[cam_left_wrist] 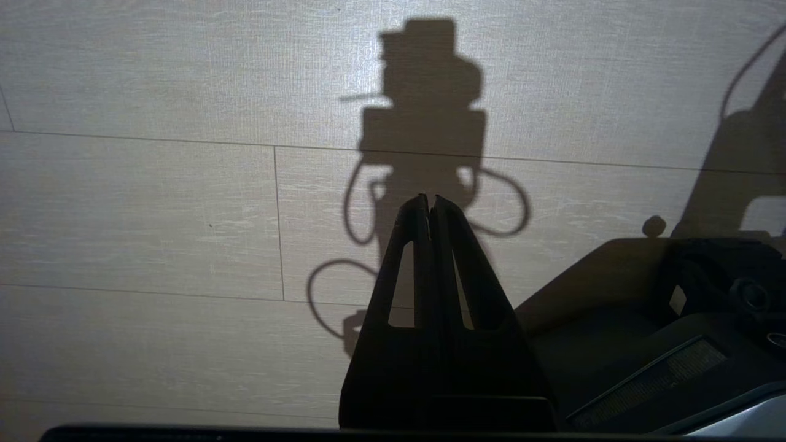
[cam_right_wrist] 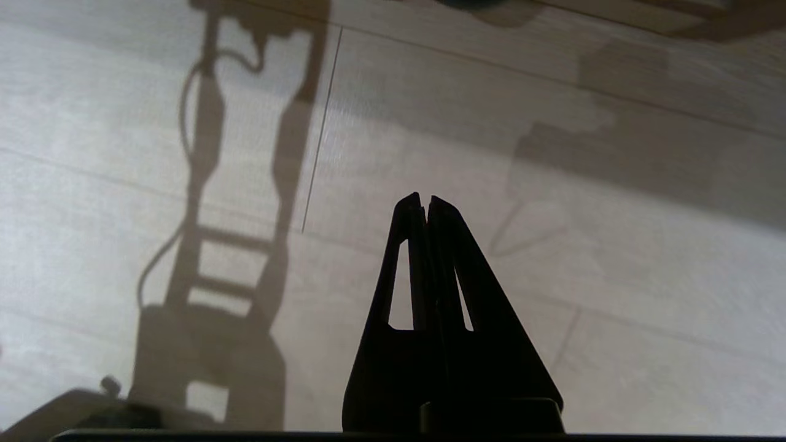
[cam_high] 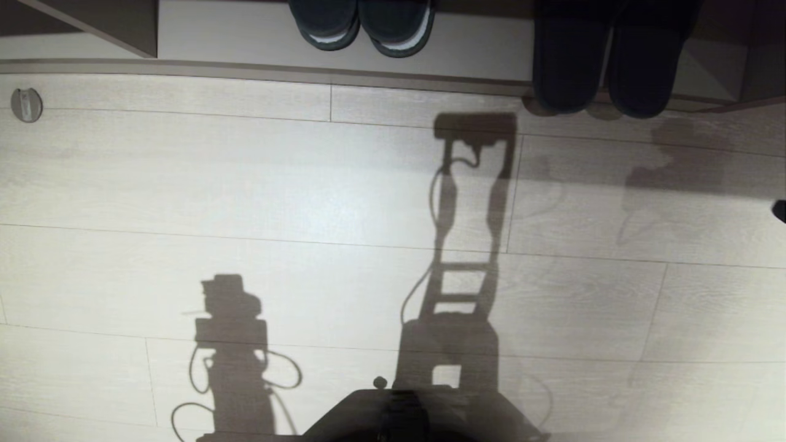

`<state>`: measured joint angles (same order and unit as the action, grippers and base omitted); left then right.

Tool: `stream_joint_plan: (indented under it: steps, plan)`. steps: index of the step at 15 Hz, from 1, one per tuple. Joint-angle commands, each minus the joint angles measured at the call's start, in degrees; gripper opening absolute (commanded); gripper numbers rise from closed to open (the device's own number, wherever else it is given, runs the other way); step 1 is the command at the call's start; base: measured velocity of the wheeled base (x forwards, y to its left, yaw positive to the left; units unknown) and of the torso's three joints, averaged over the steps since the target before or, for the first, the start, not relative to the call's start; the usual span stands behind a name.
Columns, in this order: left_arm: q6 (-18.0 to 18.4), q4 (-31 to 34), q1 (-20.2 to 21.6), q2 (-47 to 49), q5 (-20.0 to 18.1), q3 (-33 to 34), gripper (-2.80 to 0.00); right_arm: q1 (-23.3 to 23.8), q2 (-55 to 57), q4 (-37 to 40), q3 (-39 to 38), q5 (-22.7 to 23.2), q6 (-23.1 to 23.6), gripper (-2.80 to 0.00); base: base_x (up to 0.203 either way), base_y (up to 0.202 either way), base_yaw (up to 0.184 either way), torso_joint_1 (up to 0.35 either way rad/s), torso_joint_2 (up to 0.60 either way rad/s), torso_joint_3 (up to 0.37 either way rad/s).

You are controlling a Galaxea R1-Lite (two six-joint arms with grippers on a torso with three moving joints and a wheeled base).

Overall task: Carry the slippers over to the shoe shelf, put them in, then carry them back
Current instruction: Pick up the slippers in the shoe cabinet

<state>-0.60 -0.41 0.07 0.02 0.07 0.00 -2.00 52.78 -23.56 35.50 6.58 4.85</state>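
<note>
The slippers [cam_high: 605,64], a dark slate pair, lie side by side at the far right on the shoe shelf [cam_high: 245,37]. Their rounded ends hang over its front edge onto the floor. The shelf is a pale board with a brown front lip and a slanted divider. My right gripper [cam_right_wrist: 425,197] is shut and empty, hanging over bare floor short of the shelf. My left gripper [cam_left_wrist: 429,199] is also shut and empty, over the floor beside my base. Neither gripper touches anything.
A second, lighter pair of shoes [cam_high: 362,24] with pale insole stripes sits in the shelf's middle bay. A round metal door stop [cam_high: 26,104] is on the floor at far left. My base [cam_high: 399,411] fills the near edge. Pale plank floor lies between.
</note>
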Motion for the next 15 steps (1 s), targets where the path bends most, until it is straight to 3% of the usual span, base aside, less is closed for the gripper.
stream_joint_plan:
  steps: [1, 2, 3, 6, 8, 13, 15]
  plan:
    - [-0.02, -0.02, -0.07, -0.03, 0.01, 0.0, -2.8, -0.67, 18.88, -4.97, 4.35, 0.44, 0.51, -2.8, 0.0, 0.0, 0.0, 0.0, 0.0, 0.0]
    - [-0.02, -0.02, -0.07, -0.02, 0.01, 0.0, -2.8, -1.07, 24.75, -7.99, 6.92, 0.7, 1.09, -2.8, 0.0, 0.0, 0.0, 0.0, 0.0, 0.0]
    - [-0.02, -0.02, -0.07, -0.02, 0.01, 0.0, -2.8, -1.36, 29.05, -11.35, 9.1, 0.86, 1.64, 0.0, 0.0, 0.0, 0.0, 0.0, 0.0, 0.0]
    - [-0.02, -0.02, 0.01, -0.11, 0.01, 0.0, -2.8, -2.6, 39.48, -26.4, 16.66, -2.21, 3.05, 0.0, 0.0, 0.0, 0.0, 0.0, 0.0, 0.0]
    - [-0.02, -0.02, 0.01, -0.02, 0.01, 0.0, -2.8, -3.76, 42.46, -32.21, 21.83, -4.48, 3.3, 0.0, 0.0, 0.0, 0.0, 0.0, 0.0, 0.0]
    - [-0.02, -0.02, 0.01, -0.02, 0.01, 0.0, -2.8, -4.73, 40.94, -31.23, 25.02, -4.54, 3.3, 0.0, 0.0, 0.0, 0.0, 0.0, 0.0, 0.0]
    - [-0.02, -0.02, 0.01, -0.02, 0.01, 0.0, -2.8, -4.98, 37.99, -26.74, 24.47, -3.95, 3.18, 0.0, 0.0, 0.0, 0.0, 0.0, 0.0, 0.0]
